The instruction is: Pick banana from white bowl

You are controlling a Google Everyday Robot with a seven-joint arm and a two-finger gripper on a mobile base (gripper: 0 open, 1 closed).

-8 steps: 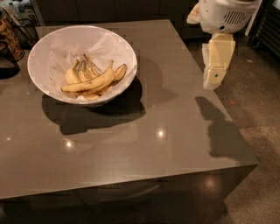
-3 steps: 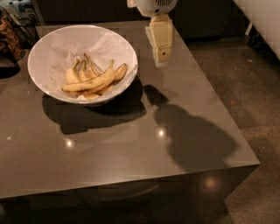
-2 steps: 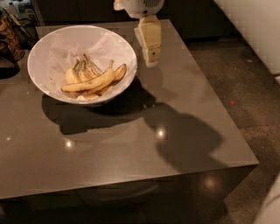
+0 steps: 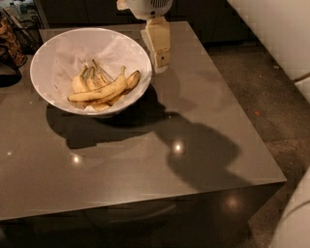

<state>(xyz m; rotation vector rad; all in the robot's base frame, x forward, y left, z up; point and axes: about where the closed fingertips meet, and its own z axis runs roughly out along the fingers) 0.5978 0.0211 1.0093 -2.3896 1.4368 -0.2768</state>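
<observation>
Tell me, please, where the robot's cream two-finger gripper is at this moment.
In the camera view, top centre, the gripper hangs over the grey table, beside the right rim of the large white bowl holding the long speckled yellow banana.

Indoor room, maybe office lounge or lab. Signs: glossy grey tabletop (image 4: 145, 160) with ceiling-light reflections, speckled hard floor (image 4: 261, 82), dark cabinets (image 4: 87, 12) behind. My end effector (image 4: 160, 60) hangs above tabletop, just beside white bowl (image 4: 43, 63).
</observation>
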